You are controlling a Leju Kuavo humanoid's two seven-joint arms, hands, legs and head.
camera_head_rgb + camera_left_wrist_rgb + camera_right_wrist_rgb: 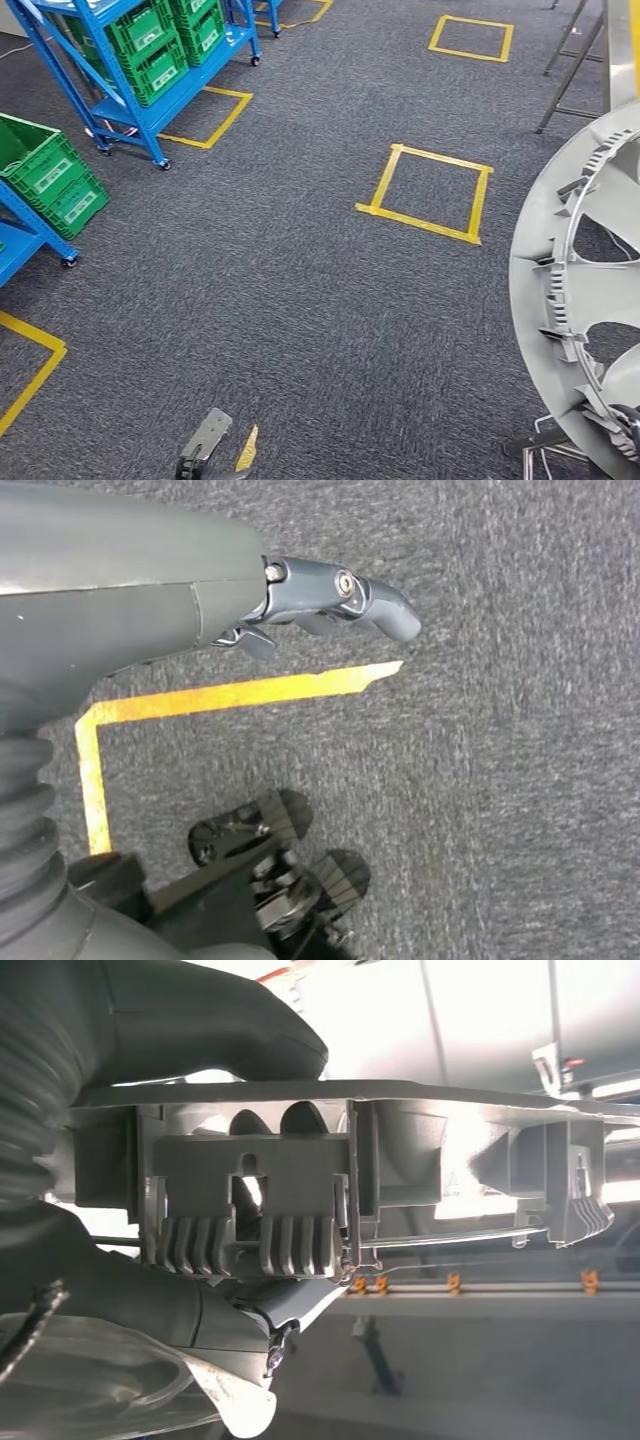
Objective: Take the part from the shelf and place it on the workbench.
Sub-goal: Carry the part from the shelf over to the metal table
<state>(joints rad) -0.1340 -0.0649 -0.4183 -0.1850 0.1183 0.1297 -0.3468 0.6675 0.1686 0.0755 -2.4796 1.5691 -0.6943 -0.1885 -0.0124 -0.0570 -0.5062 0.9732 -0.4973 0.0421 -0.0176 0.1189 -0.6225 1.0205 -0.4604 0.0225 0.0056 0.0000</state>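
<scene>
The carpet (287, 300) is crossed by yellow tape squares (426, 192), with blue shelves (143, 110) holding green crates (151, 45) at the far left. Only the edge and legs of a desk are seen at the far right, so a walk with the load is judged to be under way.

The part (573, 290), a large grey ring-shaped moulding with ribs and clips, is carried at the near right, off the shelf and well above the floor. It is gripped at its near rim by the right hand (226, 1290), thumb on one face and fingers on the other, as seen from the right wrist. Only one edge is held, so the part could be levered loose by its own overhang if the stride jolts. Its far rim could be struck against the metal desk legs (573, 60) at the far right during a turn. A thin flange is pinched, so slipping or twisting is possible.

The left hand (332, 595) hangs over the carpet, fingers extended and holding nothing, so no second support is given.
</scene>
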